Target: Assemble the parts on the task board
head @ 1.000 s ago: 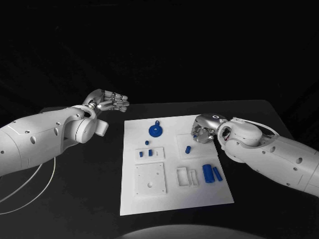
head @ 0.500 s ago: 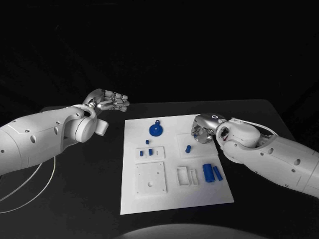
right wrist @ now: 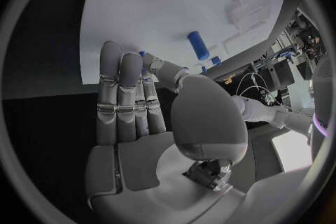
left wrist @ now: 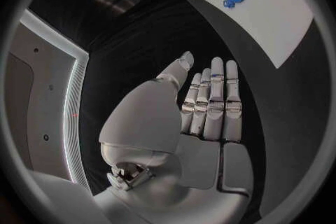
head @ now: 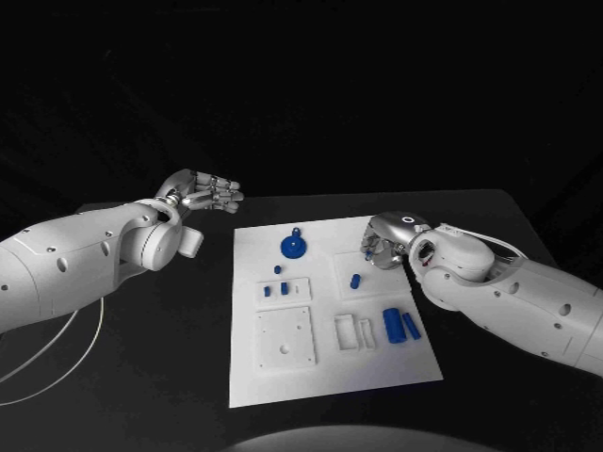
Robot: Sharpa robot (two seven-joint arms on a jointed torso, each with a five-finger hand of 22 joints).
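Assembly looks barely begun, judging by how many parts lie loose on the board [head: 383,363]. Going left to right: the left hand [head: 206,192] hovers off the board's far left corner, over the bare table [head: 138,377], fingers straight and together, grasping nothing. It is well apart from every part.

On the board, a gear [head: 292,248] lies near the far edge. Two small pegs [head: 282,280] sit in a white block toward the left edge, and nearer the front left corner lies a square white plate [head: 284,337]. Mid-board a single peg [head: 356,282] lies alone, and two larger cylinders [head: 400,327] lie side by side by the right edge, next to a white bracket [head: 354,332].

The right hand [head: 387,237] hangs over the board's far right corner, just beyond the single peg. In its wrist view the fingers [right wrist: 122,95] are curled toward the thumb, with a bit of blue showing at the thumb tip; whether that is pinched or merely behind it, I cannot tell.
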